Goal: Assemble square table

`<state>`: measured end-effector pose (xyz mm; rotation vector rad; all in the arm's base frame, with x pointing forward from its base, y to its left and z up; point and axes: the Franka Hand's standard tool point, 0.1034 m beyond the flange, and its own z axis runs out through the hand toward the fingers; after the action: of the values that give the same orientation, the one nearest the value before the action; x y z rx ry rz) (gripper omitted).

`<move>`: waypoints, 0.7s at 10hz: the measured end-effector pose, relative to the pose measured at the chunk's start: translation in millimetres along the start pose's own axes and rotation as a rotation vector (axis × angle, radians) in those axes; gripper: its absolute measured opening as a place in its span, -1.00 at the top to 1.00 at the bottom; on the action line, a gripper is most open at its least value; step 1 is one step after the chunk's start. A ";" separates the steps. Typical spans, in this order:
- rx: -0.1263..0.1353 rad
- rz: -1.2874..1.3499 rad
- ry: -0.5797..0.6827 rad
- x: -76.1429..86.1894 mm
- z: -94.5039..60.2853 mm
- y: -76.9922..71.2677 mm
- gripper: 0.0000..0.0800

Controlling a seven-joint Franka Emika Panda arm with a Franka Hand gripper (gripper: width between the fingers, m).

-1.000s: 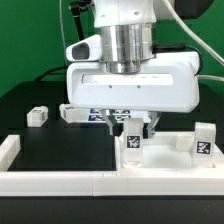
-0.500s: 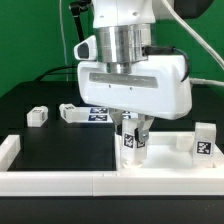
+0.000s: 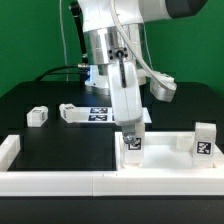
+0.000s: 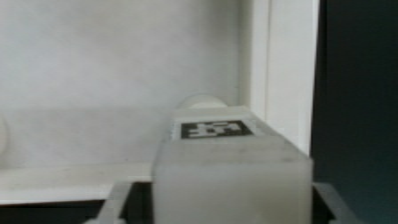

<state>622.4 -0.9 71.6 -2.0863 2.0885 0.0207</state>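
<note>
The square table's white slab (image 3: 168, 154) lies rim-up at the exterior view's right, and in the wrist view it (image 4: 107, 90) fills the background. A short white leg (image 3: 133, 146) with a tag stands upright at the slab's near-left corner. My gripper (image 3: 133, 134) comes straight down on this leg and is shut on it. The wrist view shows the leg (image 4: 228, 170) with its tag, and a finger (image 4: 125, 205) on either side. A second leg (image 3: 204, 140) stands upright at the slab's right corner. Two more legs (image 3: 37, 116) (image 3: 70, 113) lie loose on the black table.
The marker board (image 3: 100, 113) lies flat behind the gripper, next to one loose leg. A long low white border rail (image 3: 60, 181) runs along the front edge, with a raised end (image 3: 8, 150) at the exterior view's left.
The hand has turned about its vertical axis, from broadside to nearly edge-on, with the leg between its fingers. The fingers closed in a little at first. The leg stays at the same corner.
</note>
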 end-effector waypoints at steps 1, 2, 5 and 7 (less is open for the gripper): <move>-0.002 -0.049 0.001 0.2 0.7 0.4 0.27; -0.009 -0.130 0.009 0.0 0.7 0.6 0.03; -0.042 -0.577 0.055 -5.7 -1.0 -4.0 -0.61; -0.048 -0.710 0.055 -4.9 -1.1 -3.9 -0.62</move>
<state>626.2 3.8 73.9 -2.7505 1.2684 -0.0869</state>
